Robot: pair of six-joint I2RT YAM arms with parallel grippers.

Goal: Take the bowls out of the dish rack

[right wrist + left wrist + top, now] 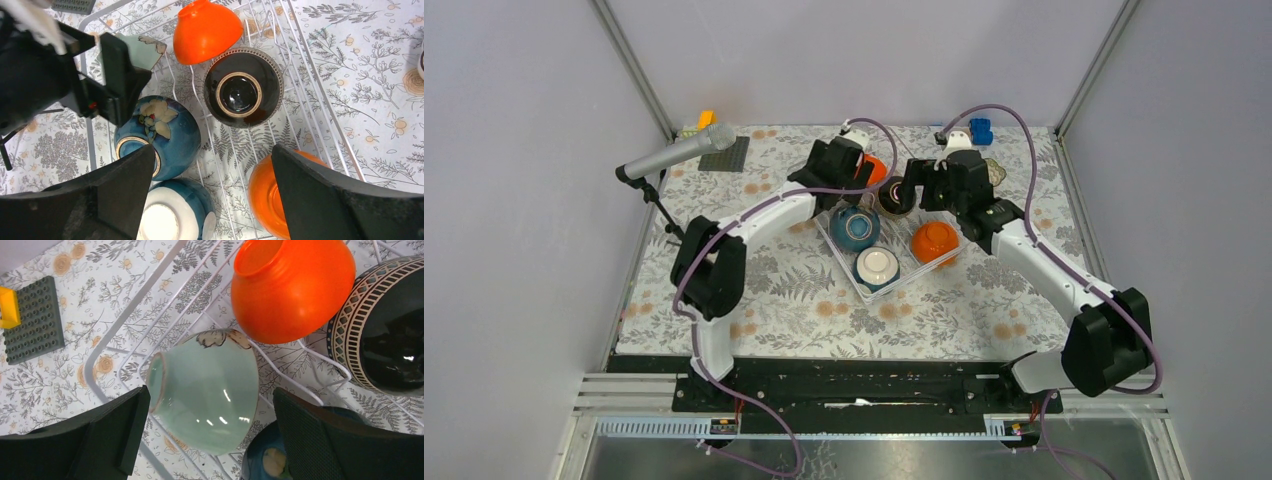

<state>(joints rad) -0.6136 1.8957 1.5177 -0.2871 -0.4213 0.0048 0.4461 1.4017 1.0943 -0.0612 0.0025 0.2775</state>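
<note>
While both arms hang over the dish rack (pixel 89 371), each pair of fingers is spread and holds nothing.
Between the left fingers (pixel 107 435) a mint green bowl (pixel 210 400) lies on its side in the rack's corner, its rim just beside one finger, with an orange bowl (pixel 292 290) beyond the fingertips. Ahead of the right fingers (pixel 325 200) a dark brown bowl (pixel 243 93) sits upside down in the rack; a blue bowl (pixel 165 135) lies by one finger and a second orange bowl (pixel 265 192) by the other.

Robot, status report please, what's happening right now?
Left gripper open, straddling mint green bowl. Right gripper open, empty, over dish rack. Orange bowl close beside the mint one.
</note>
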